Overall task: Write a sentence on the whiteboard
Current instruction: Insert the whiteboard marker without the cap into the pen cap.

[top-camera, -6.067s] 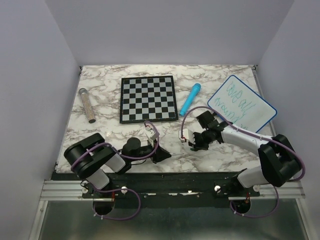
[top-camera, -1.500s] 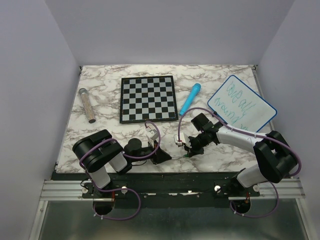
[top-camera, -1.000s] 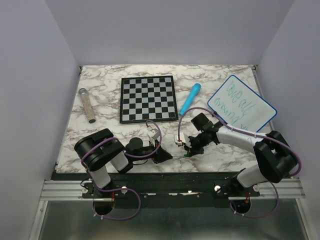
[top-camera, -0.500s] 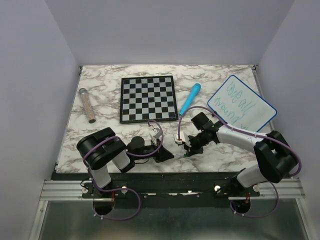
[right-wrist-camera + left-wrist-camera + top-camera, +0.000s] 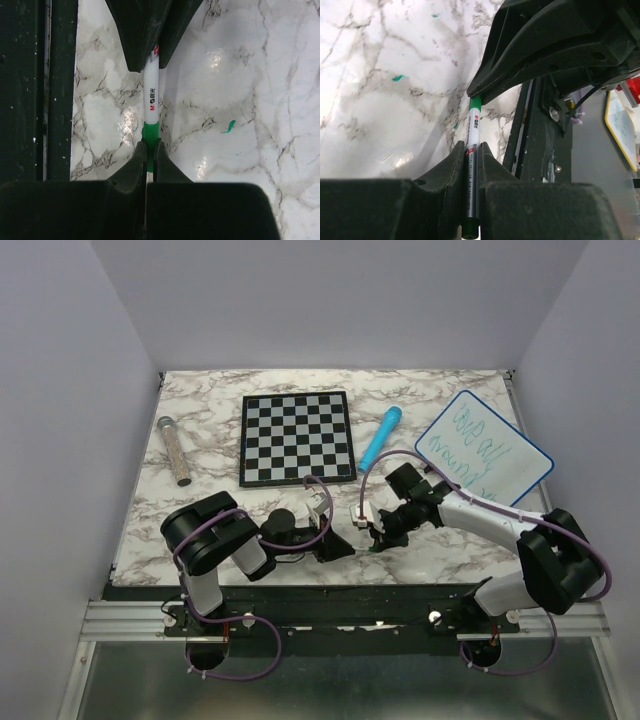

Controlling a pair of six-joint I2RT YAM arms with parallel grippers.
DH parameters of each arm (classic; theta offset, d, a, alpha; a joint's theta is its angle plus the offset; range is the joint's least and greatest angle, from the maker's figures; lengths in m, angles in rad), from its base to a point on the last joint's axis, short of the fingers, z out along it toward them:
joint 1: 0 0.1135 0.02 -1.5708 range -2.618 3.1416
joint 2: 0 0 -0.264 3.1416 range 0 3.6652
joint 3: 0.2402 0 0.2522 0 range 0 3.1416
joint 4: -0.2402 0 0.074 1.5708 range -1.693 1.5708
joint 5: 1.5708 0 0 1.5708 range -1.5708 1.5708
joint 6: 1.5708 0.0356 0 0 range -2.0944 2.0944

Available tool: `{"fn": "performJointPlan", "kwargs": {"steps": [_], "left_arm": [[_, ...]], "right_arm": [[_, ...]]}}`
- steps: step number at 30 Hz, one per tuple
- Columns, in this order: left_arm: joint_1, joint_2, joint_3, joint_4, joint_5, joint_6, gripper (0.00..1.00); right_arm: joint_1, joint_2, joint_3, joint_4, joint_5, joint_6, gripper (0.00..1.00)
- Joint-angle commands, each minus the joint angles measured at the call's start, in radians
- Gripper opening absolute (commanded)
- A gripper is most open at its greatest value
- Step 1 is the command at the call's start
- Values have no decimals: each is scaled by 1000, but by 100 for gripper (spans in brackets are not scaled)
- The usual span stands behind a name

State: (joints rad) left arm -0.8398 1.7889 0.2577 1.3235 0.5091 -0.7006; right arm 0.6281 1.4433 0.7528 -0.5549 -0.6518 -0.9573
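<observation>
Left gripper now nearer right gripper, both arms low, jaws tight on one marker.

Overhead view; two close, opposed wrist views, marker common

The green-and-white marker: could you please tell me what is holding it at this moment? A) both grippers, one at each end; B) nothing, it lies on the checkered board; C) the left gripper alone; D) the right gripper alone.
A: both wrist views show the marker bridging the two, its barrel clamped in the left gripper and its green end in the right gripper.
</observation>
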Motion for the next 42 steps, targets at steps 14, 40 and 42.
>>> {"fn": "performJointPlan", "kwargs": {"steps": [14,40,42], "left_arm": [[-5,26,91,361,31,-16,0],[2,-78,12,339,34,45,0],[4,-95,15,315,35,52,0]], "right_arm": [[7,-77,91,-40,-82,52,25],[-4,111,158,-244,-69,-51,51],[-5,114,158,-244,-69,-44,44]]}}
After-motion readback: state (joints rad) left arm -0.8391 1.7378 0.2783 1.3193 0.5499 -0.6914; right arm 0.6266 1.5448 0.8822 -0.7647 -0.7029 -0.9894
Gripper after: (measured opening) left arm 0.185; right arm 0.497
